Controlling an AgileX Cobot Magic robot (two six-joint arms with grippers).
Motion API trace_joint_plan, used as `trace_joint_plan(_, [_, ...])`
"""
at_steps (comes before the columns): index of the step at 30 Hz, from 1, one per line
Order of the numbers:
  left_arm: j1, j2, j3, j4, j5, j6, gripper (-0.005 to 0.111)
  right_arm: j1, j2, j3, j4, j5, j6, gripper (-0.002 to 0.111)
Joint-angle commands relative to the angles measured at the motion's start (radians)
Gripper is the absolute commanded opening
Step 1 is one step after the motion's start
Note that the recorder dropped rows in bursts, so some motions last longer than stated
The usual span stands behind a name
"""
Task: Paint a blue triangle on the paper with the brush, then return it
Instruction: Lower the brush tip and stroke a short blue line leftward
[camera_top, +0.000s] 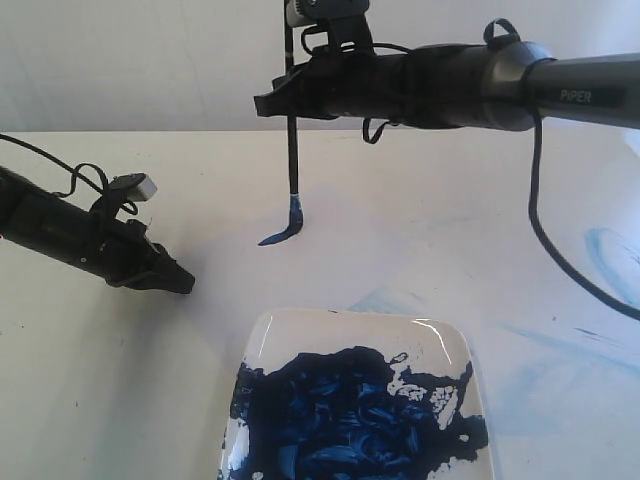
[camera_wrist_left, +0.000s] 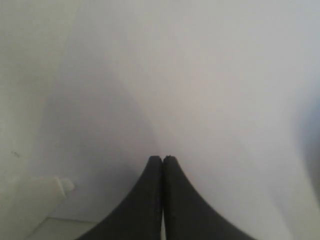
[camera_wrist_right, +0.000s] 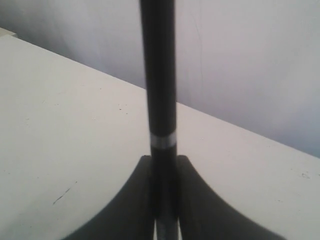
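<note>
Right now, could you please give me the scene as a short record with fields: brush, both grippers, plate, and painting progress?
brush: upright, black handle
bristles: blue, bent, tip seems to touch the surface
right gripper: shut on brush
left gripper: shut, holding nothing, low at the left of the table
plate: white, nearest the camera in the exterior view
paint: thick dark-blue mass in plate
smears: faint pale blue, far right
progress: no painted shape visible yet
</note>
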Motion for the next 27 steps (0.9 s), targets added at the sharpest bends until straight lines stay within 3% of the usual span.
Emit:
trace_joint_plan(1, [0.001, 0.002, -0.002, -0.004, -0.002, 0.003, 0.0, -0.024, -0.012, -0.004, -0.003, -0.024, -0.012, 0.0])
trace_joint_plan(19, [0.001, 0.002, -0.002, -0.004, -0.015, 0.003, 0.0, -0.056, -0.036, -0.004, -0.003, -0.089, -0.024, 0.0])
trace_joint_plan(27, [0.001, 0.002, -0.002, -0.004, -0.016, 0.003, 0.0, -0.056, -0.081, -0.004, -0.003, 0.106, -0.024, 0.0])
